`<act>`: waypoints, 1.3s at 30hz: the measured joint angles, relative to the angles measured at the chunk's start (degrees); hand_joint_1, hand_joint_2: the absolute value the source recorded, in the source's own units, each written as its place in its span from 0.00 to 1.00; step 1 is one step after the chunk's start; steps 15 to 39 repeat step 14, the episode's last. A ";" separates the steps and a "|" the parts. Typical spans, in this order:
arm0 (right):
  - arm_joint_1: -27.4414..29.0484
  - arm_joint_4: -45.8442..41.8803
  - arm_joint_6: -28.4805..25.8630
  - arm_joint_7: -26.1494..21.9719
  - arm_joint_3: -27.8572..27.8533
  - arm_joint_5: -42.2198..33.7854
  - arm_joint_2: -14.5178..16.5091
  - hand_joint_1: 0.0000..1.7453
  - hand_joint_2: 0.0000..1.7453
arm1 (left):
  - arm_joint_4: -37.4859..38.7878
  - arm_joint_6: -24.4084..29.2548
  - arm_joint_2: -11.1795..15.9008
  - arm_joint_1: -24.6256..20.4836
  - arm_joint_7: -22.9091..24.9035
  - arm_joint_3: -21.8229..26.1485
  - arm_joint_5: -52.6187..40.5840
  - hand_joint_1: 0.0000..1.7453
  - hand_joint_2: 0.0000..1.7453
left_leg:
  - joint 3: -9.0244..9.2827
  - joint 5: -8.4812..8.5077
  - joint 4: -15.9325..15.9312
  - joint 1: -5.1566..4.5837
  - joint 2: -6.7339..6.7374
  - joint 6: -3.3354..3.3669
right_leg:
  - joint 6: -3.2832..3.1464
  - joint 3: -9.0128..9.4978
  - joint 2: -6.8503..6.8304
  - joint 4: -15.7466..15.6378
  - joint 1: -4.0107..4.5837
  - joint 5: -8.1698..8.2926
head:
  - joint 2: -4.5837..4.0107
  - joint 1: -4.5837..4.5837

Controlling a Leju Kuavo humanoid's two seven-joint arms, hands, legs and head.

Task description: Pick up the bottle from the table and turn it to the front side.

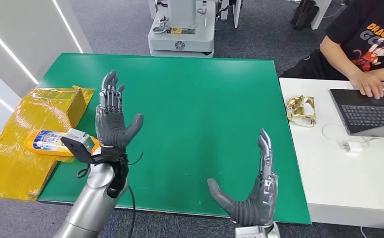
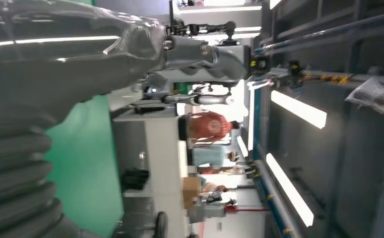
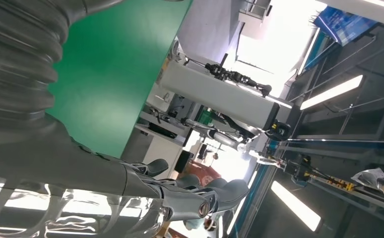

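Table mat [image 1: 195,109]: matt green, smooth. Box [image 1: 26,139]: wrapped in glossy, crinkled yellow film. Bottle [image 1: 46,142]: glossy orange plastic with printed label. Left hand [image 1: 113,119] and right hand [image 1: 252,196]: matt grey plastic with metallic fingers. Forearms: polished silver metal.

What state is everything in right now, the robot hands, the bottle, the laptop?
Left robot hand: open, raised, holding nothing.
Right robot hand: open, raised, holding nothing.
Bottle: lying on its side on the yellow box.
Laptop: open, a person's hand on it.
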 joint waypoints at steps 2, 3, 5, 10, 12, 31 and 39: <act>-0.05 -0.07 0.01 -0.07 0.15 0.09 -0.04 0.00 1.00 | -0.25 1.32 -2.35 0.59 -0.24 -0.53 1.93 0.00 1.00 | -0.01 0.00 0.00 -0.01 0.00 0.00 | 0.00 0.01 0.00 0.00 0.00 0.00 | 0.00 0.01; -0.08 -0.07 -0.08 -0.19 0.21 0.09 -0.05 0.00 1.00 | -0.29 2.15 -3.28 0.78 -0.42 -0.74 2.14 0.00 1.00 | -0.01 0.00 0.00 -0.01 0.00 0.00 | 0.00 0.01 0.00 0.00 0.00 0.00 | 0.00 0.01; -0.23 -0.06 -0.70 -0.72 0.43 -0.01 -0.06 0.00 1.00 | -0.54 3.44 -4.93 1.43 -0.84 -1.04 2.53 0.00 1.00 | -0.01 0.00 0.00 -0.02 0.00 0.00 | 0.00 0.02 0.00 0.00 0.00 0.00 | 0.00 0.01; -0.41 -0.04 -5.38 -1.24 0.78 -0.76 -0.06 0.00 1.00 | -3.40 13.68 -7.44 5.61 -1.49 -1.47 -5.41 0.00 1.00 | -0.01 -0.01 0.00 -0.01 0.06 0.00 | 0.00 -0.01 0.06 0.00 0.00 0.00 | 0.00 0.00; -0.41 0.06 -6.76 -1.24 0.78 -2.31 -0.06 0.00 1.00 | -5.65 19.18 -7.60 7.30 -1.96 -1.89 -11.19 0.00 1.00 | -0.02 -0.01 0.00 0.00 0.04 0.00 | 0.01 -0.01 0.03 0.00 0.00 -0.02 | 0.00 0.01; -0.42 0.19 -7.18 -1.50 0.78 -3.72 -0.06 0.00 1.00 | -7.52 20.88 -7.60 8.25 -2.15 -2.29 -12.98 0.00 1.00 | -0.02 -0.01 -0.01 0.00 0.01 0.00 | 0.01 -0.01 -0.01 0.00 0.00 -0.04 | 0.00 0.01; -0.42 0.19 -7.18 -1.50 0.78 -3.72 -0.06 0.00 1.00 | -7.52 20.88 -7.60 8.25 -2.15 -2.29 -12.98 0.00 1.00 | -0.02 -0.01 -0.01 0.00 0.01 0.00 | 0.01 -0.01 -0.01 0.00 0.00 -0.04 | 0.00 0.01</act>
